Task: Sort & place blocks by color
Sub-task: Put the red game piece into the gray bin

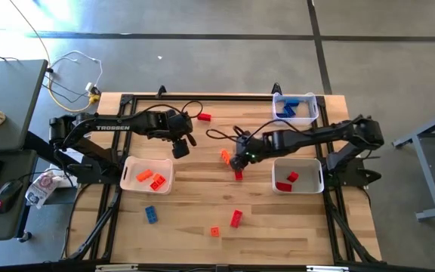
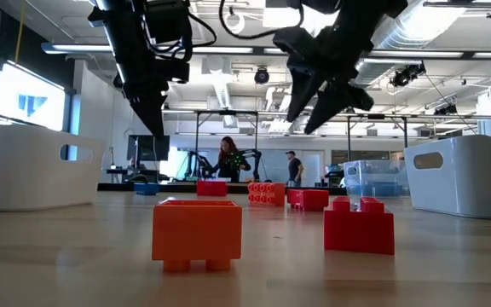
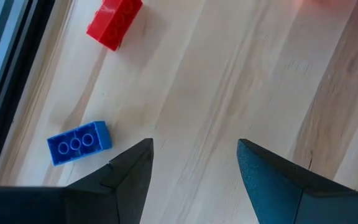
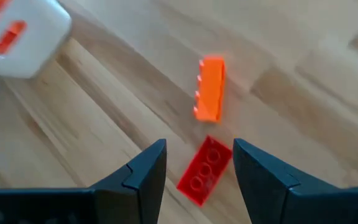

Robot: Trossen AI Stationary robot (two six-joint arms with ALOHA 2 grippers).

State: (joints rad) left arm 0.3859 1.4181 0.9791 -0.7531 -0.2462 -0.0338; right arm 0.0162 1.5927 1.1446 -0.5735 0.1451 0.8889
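red brick [image 3: 114,23] cut by frame edge, white tray [image 4: 18,36] partly cropped

Glossy moulded plastic bricks [image 4: 210,87]; pale, smooth, matt wood-grain tabletop [image 1: 278,227]; white, smooth plastic trays [image 1: 308,185]; matt dark plastic fingers [image 3: 129,171].

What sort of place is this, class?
Probably a robotics lab or workshop: an open room with exposed ceiling ducts, people at benches in the background, and a desk with a mouse beside the wooden table.

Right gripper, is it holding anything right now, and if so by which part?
Nothing is held. The right gripper is open, above a red block lying on the table, not touching it. The left gripper is open and empty too.
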